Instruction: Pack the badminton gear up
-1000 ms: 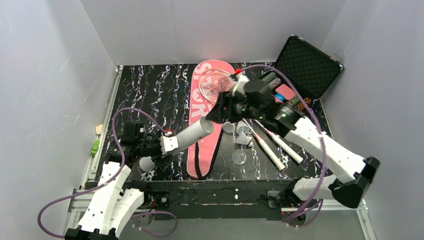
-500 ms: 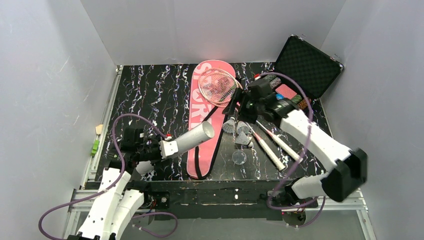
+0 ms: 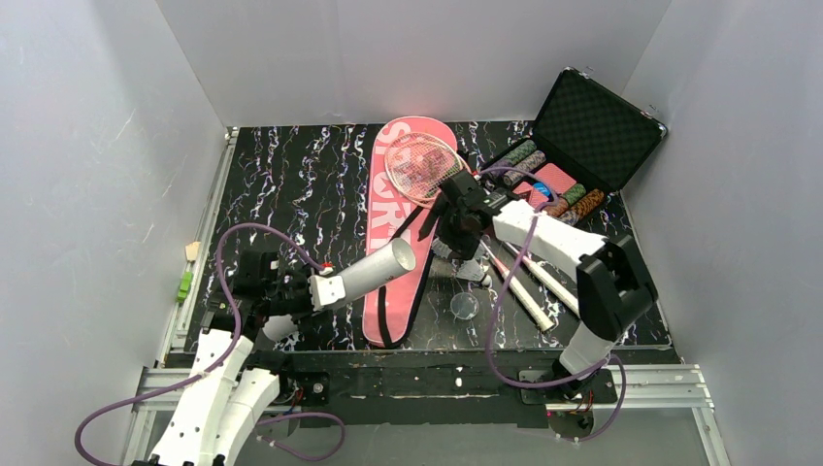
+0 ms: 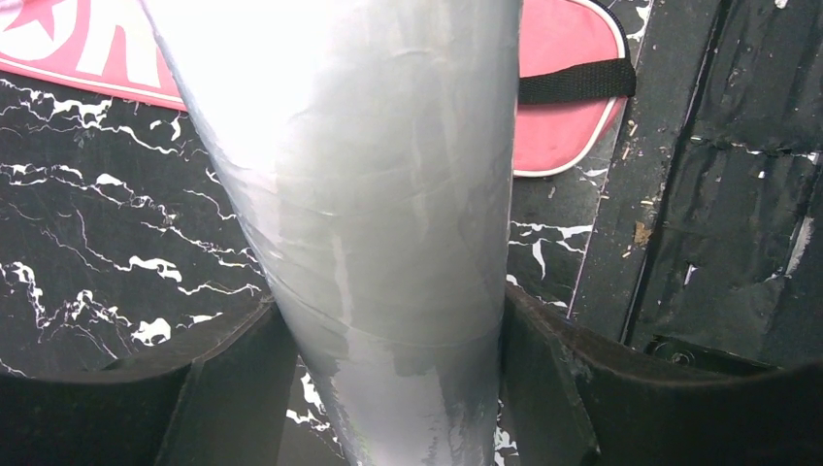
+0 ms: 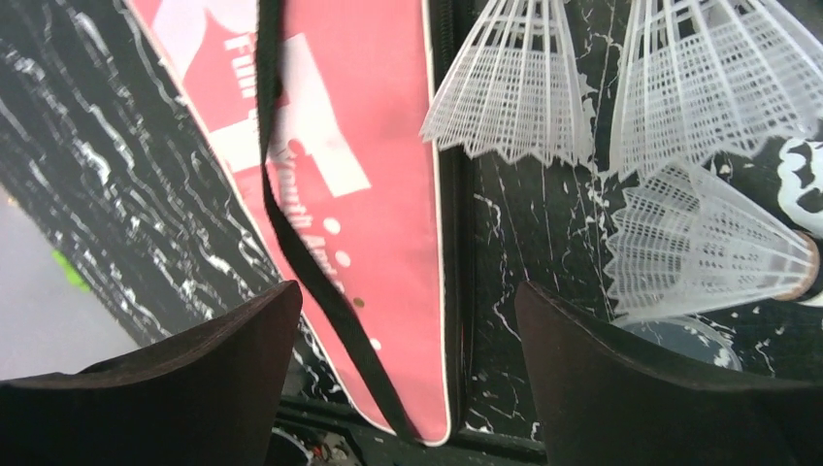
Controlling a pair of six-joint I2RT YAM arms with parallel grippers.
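The black marbled bench [image 3: 291, 175] carries all items. At the near edge, the left pincer [image 3: 325, 283] is clenched on the white tube [image 3: 374, 267], whose open end reaches over the pink bag [image 3: 388, 316]. Farther on, the right pincer [image 5: 408, 320] stands released over the shuttlecocks [image 5: 524, 87], just beside the bag. The racket heads [image 3: 419, 165] lie on the bag's far end.

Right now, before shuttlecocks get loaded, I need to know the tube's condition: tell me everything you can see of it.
The tube is a whitish-grey cylinder with a glossy, slightly wrinkled wrap showing faint seams. The left gripper clamps its rear end from both sides, holding it tilted off the table, its open mouth over the pink bag. Nothing else visibly touches it.
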